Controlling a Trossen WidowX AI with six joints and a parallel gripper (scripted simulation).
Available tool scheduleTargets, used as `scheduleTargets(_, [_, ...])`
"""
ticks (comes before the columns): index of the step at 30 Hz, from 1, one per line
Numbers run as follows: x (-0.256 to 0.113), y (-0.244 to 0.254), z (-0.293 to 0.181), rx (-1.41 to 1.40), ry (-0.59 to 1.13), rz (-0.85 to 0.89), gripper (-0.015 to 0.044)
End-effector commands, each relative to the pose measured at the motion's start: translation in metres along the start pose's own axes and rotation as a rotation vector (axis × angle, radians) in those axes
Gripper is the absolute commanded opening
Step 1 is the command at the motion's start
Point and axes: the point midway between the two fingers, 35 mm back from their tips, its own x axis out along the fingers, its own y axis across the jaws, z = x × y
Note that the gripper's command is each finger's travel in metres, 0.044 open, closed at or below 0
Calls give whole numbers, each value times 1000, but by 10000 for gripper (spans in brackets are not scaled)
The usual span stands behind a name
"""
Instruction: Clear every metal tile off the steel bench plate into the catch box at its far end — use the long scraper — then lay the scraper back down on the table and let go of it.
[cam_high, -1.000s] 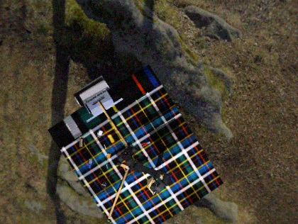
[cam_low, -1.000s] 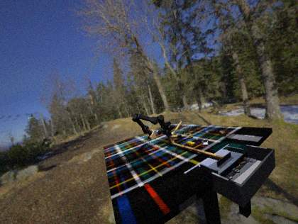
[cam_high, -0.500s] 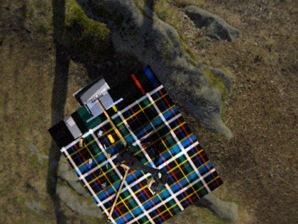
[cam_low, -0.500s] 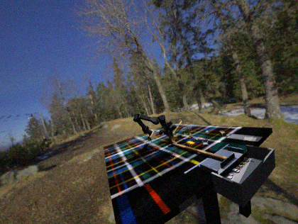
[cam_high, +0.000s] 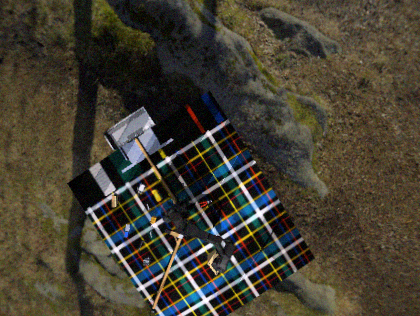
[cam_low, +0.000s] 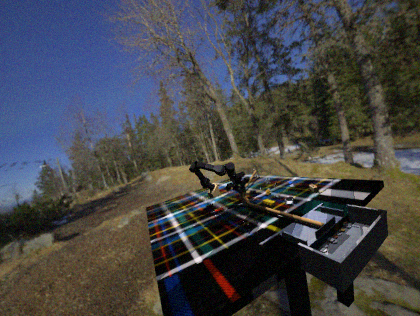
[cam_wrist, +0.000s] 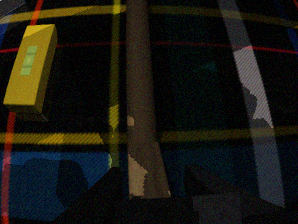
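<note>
My gripper (cam_high: 174, 202) (cam_low: 244, 196) (cam_wrist: 152, 186) is shut on the near end of the long scraper's wooden handle (cam_high: 155, 168) (cam_low: 285, 215) (cam_wrist: 140, 75). The handle runs out over the steel bench plate (cam_high: 146, 145) (cam_low: 298, 231) to its far end, beside the catch box (cam_high: 134, 123) (cam_low: 345, 267). The scraper's head is dark and hard to make out there. Several small metal tiles (cam_low: 325, 248) show inside the box in the exterior view. I make out no tile on the visible part of the plate; the part behind the head is hidden.
A yellow block (cam_high: 156, 195) (cam_low: 268, 202) (cam_wrist: 30, 70) lies left of the handle in the wrist view. A second wooden stick (cam_high: 167, 270), a red-handled tool (cam_high: 204, 203), a small wooden block (cam_high: 114, 201) and a white item (cam_high: 141, 188) lie on the tartan table.
</note>
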Motion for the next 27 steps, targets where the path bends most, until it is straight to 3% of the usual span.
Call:
scheduleTargets(1, [0, 0, -1, 0, 0, 0, 0])
scheduleTargets(27, [-11, 2, -7, 1, -4, 3, 0])
